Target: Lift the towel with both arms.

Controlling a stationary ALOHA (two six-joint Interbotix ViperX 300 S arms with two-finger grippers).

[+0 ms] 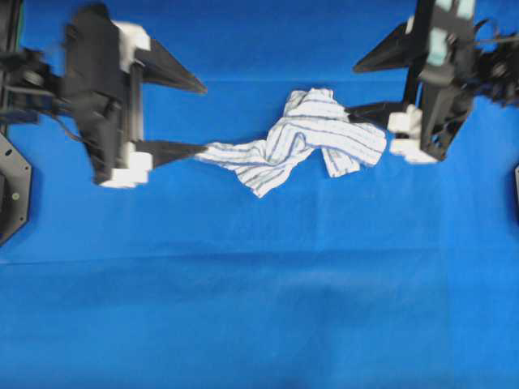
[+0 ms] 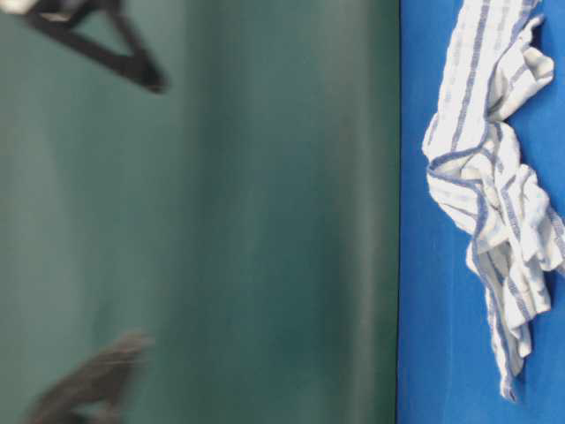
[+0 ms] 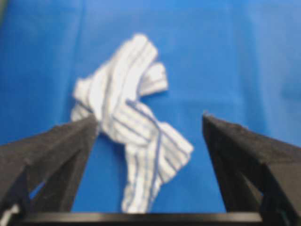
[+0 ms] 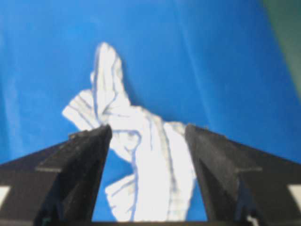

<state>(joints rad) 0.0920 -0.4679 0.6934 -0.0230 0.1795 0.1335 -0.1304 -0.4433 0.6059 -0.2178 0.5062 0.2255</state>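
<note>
The towel (image 1: pixel 296 139), white with blue and grey stripes, lies crumpled and twisted on the blue sheet (image 1: pixel 259 308) between both arms. My left gripper (image 1: pixel 203 117) is open high above the towel's left end. In the left wrist view the towel (image 3: pixel 136 132) lies ahead of and between the wide-apart fingers of the left gripper (image 3: pixel 149 117). My right gripper (image 1: pixel 354 87) is open high above the towel's right end. In the right wrist view the towel (image 4: pixel 150 165) lies between the spread fingers of the right gripper (image 4: pixel 148 127), which do not press on it.
The blue sheet covers the whole table in the overhead view. A dark green backdrop (image 2: pixel 265 221) shows in the table-level view, with two blurred black fingers (image 2: pixel 132 62) in front of it. A black frame part (image 1: pixel 12 190) sits at the left edge.
</note>
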